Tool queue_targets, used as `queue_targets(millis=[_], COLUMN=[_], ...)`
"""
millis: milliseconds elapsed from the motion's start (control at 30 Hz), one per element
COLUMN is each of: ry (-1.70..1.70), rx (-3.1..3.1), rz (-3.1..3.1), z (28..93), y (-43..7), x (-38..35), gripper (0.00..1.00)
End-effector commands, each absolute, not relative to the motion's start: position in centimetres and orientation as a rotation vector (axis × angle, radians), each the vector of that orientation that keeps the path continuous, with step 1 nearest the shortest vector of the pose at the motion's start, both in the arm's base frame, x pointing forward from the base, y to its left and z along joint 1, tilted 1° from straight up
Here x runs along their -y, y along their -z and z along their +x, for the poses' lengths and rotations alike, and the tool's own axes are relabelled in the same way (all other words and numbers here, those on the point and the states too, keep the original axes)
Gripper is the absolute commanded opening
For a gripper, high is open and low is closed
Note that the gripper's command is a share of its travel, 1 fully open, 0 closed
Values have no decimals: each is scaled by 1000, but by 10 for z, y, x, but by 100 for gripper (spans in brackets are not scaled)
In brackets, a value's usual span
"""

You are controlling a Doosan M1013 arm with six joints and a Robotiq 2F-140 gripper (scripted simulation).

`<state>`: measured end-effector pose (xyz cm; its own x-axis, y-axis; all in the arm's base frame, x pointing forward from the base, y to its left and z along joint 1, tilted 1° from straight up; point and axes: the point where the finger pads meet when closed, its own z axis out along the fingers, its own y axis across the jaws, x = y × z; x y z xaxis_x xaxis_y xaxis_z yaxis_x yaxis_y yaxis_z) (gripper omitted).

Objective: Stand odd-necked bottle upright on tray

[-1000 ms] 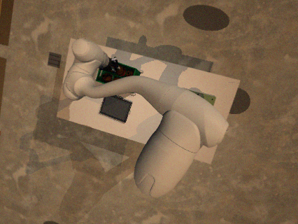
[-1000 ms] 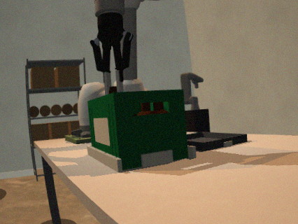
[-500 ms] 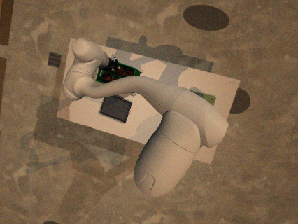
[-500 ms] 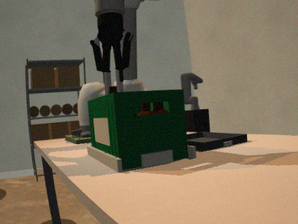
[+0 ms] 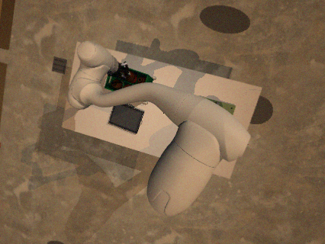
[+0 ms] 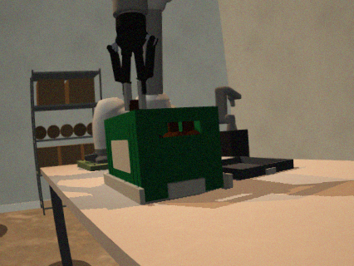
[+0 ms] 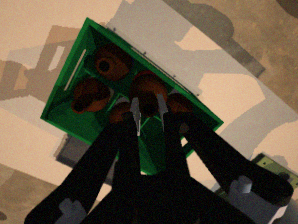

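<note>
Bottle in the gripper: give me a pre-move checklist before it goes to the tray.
1. Grip: the gripper is shut on the neck of a brown bottle, one fingertip on each side. Ok.
2. Bottle clear of the crate: its mouth shows just above the rim, the body still inside. Not ok.
3. Right bottle picked: neck widths cannot be compared here. Cannot tell.
4. Other bottles upright in the crate: mouths face up in the wrist view. Ok.
5. Tray ready: it lies flat beside the crate; what shows of it is bare. Ok.
6. Crate level on the table. Ok.
</note>
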<state>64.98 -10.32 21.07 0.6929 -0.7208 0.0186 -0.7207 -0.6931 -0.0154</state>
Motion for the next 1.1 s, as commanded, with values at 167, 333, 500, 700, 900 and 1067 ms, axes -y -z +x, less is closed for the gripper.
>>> queue_targets(millis=[167,333,500,700,900,1067], ry=[36,36,36,36,36,36], rx=[-1228,-1228,-1228,-1228,-1228,-1228], rz=[-2884,-2884,-2884,-2884,-2884,-2884], z=[650,649,649,649,649,649], y=[-219,-224,-230,-236,-240,-242], x=[103,103,103,103,103,103], gripper=[0,0,0,0,0,0])
